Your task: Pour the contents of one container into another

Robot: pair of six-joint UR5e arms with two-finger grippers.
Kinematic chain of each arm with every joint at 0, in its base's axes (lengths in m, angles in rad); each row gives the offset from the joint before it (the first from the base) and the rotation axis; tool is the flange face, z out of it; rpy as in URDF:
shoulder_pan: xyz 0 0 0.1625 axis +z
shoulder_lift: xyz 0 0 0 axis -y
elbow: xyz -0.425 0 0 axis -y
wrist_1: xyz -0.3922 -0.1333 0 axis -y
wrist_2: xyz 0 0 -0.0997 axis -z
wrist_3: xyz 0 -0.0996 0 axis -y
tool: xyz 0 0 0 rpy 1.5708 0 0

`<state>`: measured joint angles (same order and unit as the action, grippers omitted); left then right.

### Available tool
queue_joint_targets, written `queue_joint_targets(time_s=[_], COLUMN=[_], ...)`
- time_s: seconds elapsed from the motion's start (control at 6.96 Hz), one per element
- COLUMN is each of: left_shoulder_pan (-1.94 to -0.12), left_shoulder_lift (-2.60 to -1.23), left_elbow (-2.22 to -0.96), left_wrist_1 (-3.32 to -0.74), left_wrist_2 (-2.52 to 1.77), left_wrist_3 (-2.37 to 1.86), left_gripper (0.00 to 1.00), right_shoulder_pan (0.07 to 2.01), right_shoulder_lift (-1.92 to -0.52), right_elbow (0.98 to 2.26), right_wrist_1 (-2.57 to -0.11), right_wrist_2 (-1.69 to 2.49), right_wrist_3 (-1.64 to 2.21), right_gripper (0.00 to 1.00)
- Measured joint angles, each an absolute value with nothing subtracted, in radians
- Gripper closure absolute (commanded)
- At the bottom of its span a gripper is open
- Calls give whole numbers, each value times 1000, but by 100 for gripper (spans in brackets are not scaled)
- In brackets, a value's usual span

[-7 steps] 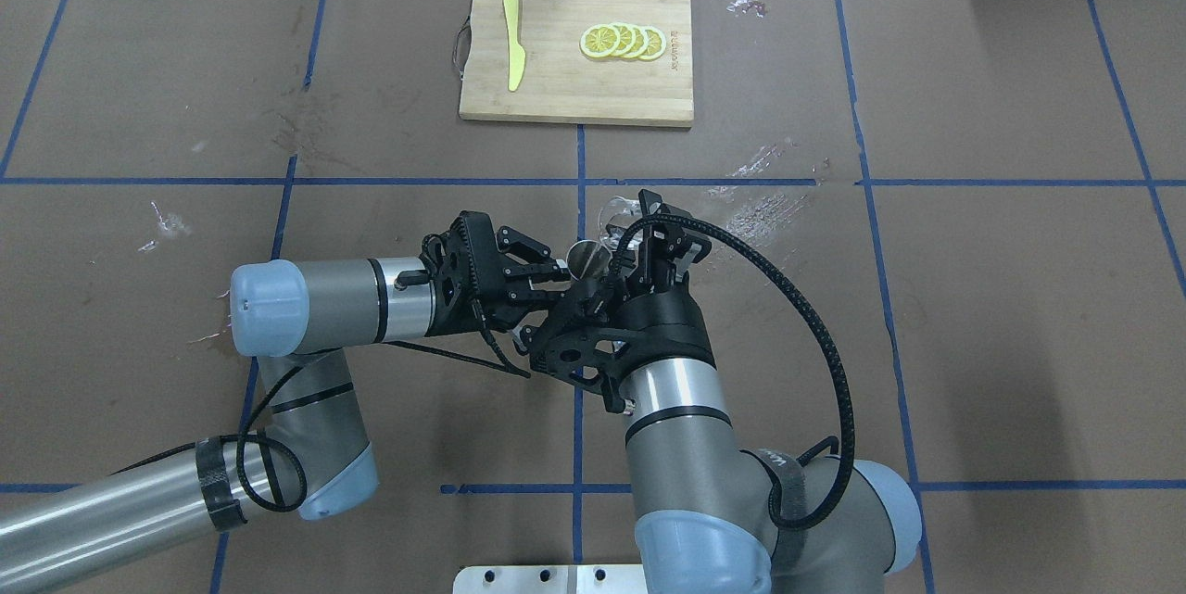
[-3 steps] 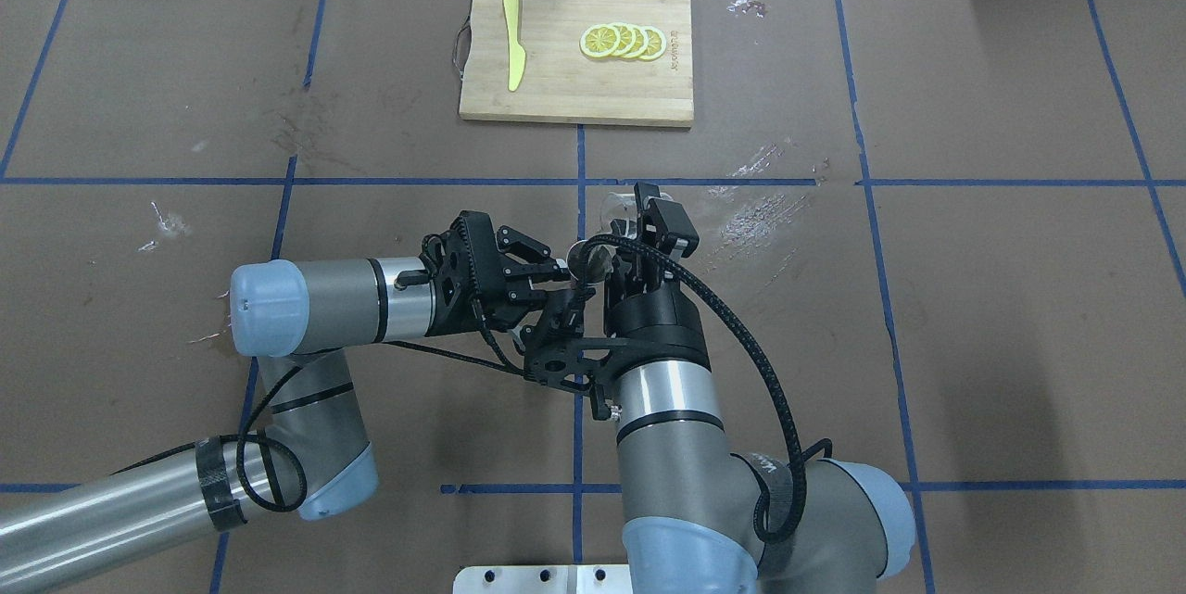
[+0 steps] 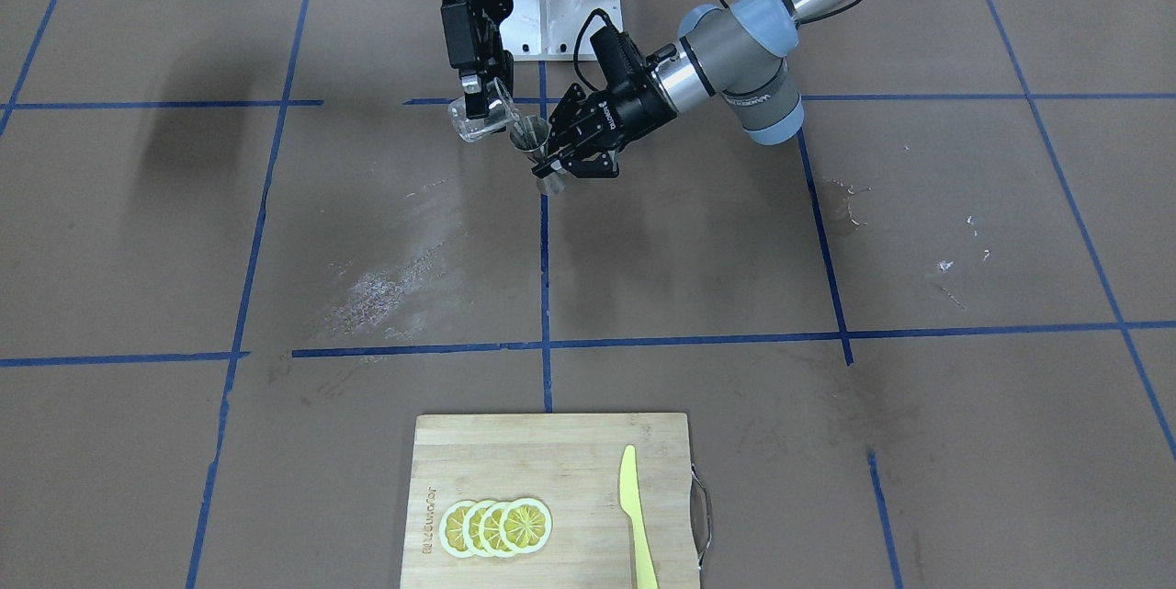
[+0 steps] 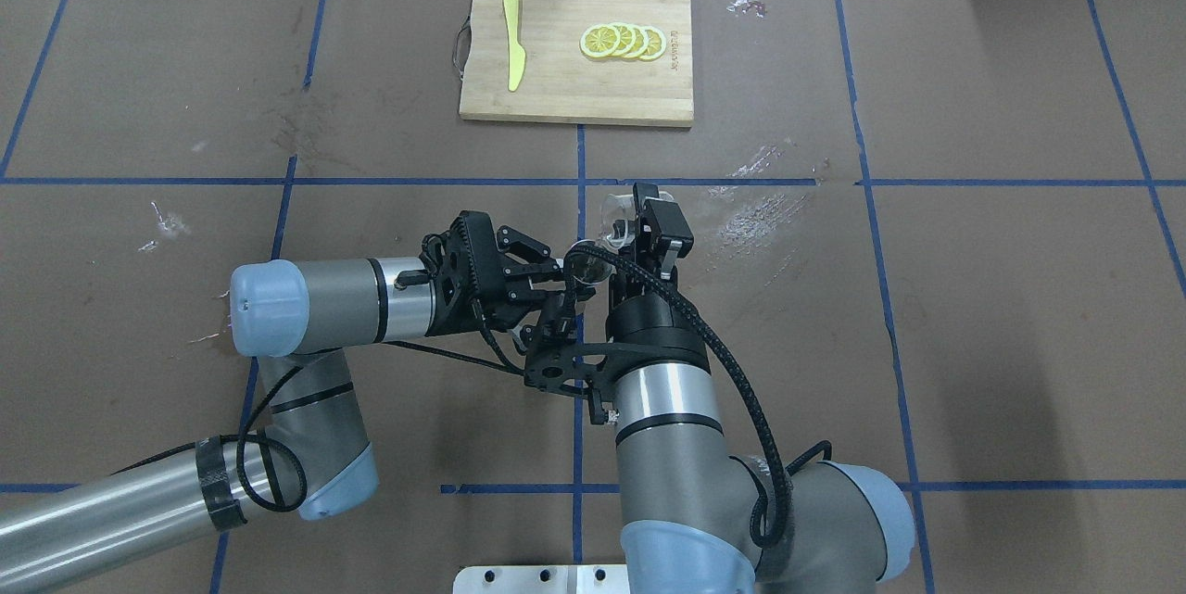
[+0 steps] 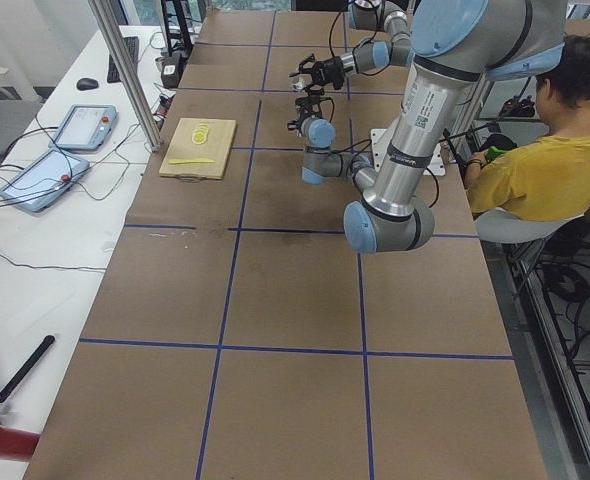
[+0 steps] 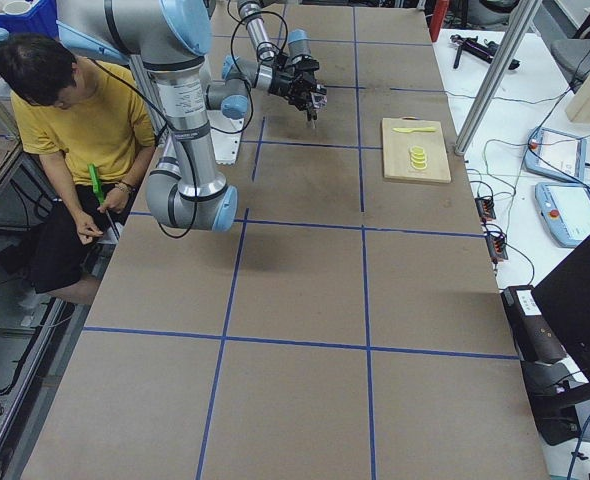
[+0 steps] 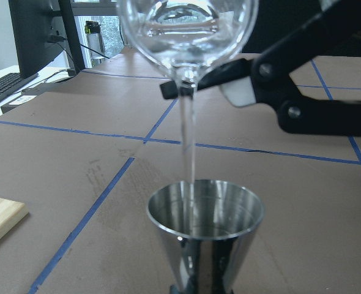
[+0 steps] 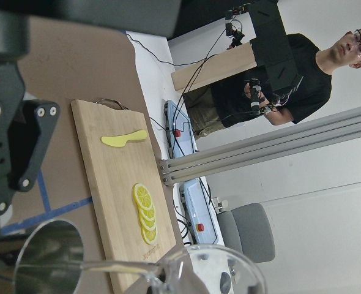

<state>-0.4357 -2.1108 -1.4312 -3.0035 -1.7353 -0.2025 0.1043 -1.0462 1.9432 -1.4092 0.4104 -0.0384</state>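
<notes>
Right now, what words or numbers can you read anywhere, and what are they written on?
"IQ": white letters, cut off at the edge of the right wrist view, on the black left end effector.
Brand mark burnt into the cutting board, beside the lemon slices: too small to read.
White lettering on the left arm, at its grey elbow: too blurred to read.
Nothing else can be read.

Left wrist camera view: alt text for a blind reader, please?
A thin stream of clear liquid falls from a tilted glass cup into a steel jigger below. Black gripper fingers clamp the cup, above a brown table.
</notes>
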Motion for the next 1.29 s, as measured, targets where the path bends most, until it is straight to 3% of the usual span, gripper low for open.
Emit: queue_joint_targets(time_s=[1.29], left_shoulder_pan=[-433], left_shoulder_lift=[-2109], left_elbow=[-1433], left_wrist_1=[-3004], left_wrist_2=[-1735], left_wrist_3=[-202], left_gripper=[100], right_shoulder_pan=[94], right_shoulder_lift=[-1046], right_elbow=[1948], right_wrist_1=[-1411], right_wrist_2=[393], right_wrist_3=[-177], right_gripper=[100])
